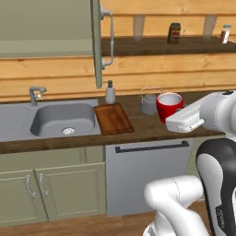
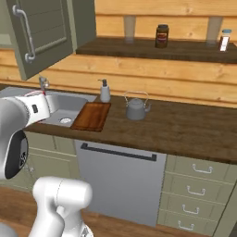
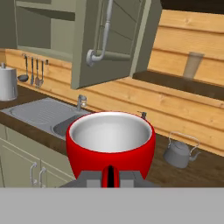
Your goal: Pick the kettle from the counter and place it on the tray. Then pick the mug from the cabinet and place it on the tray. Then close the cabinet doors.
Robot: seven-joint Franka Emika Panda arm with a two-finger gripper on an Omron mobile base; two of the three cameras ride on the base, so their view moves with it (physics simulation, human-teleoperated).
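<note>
The mug (image 3: 110,144), bright red with a pale inside, is seen held in the gripper (image 3: 110,176): in the hand view its handle is clamped between the two dark fingertips (image 3: 93,178), and the cup stands upright with its mouth facing up. In the left base view the mug (image 1: 169,106) is carried in the air at the end of the white arm, in front of the counter (image 1: 147,126) and just right of the kettle (image 1: 149,102). The kettle, small and grey with a thin arched wire handle, is set on the dark wooden counter (image 2: 185,125) near the back wall, well clear of the tray; in the right base view the kettle (image 2: 136,108) is seen to the right of the tray (image 2: 92,115) with bare worktop between them. The tray (image 1: 113,118), a reddish-brown board, is laid flat just right of the grey sink (image 1: 62,119), and nothing is resting on it. A small pump soap bottle (image 1: 110,93) is placed behind the tray's far edge. Above the sink the olive-green cabinet (image 1: 46,27) is found open, with one of the cabinet doors (image 1: 97,44) swung out edge-on toward the room and its curved grey handle (image 1: 109,39) showing. On the dark wall shelf (image 1: 170,45) to the right a brown jar (image 1: 174,33) is kept. Below the counter a grey dishwasher front (image 1: 147,175) is fitted between the green lower cabinets (image 1: 50,189).
</note>
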